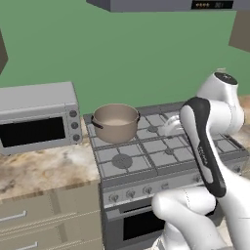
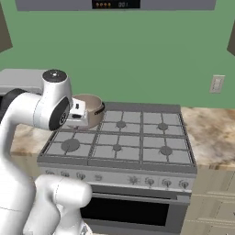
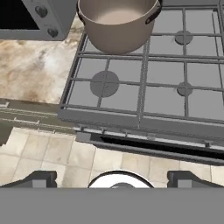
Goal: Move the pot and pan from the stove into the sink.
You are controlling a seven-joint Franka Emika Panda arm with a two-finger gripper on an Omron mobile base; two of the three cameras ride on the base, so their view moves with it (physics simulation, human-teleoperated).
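pot (image 3: 118, 26): one, rear-left burner of stove (image 3: 144, 87), well ahead of fingers
gripper (image 3: 116, 179): fingers spread wide, nothing between (over floor, before stove's front edge)
room: remaining grates bare
toaster oven (image 3: 35, 17): one, beside pot

Illumination is even and moderately bright across all three views, with no single visible source; the rendering gives flat, diffuse light. Shadows are faint: a soft darkening sits under the pot (image 1: 115, 122) on the stove (image 1: 146, 156) grates and inside the oven door recess. The marbled counter (image 1: 44, 168) shows a pale washed patch (mild glare, not blown out). The toaster oven (image 1: 38, 117) window reads near black. Resolution is low; edges are soft and slightly jagged, knob markings illegible. The hood display (image 2: 115, 4) is an unreadable blur. No edge distortion is apparent; straight grate lines stay straight in the hand view.
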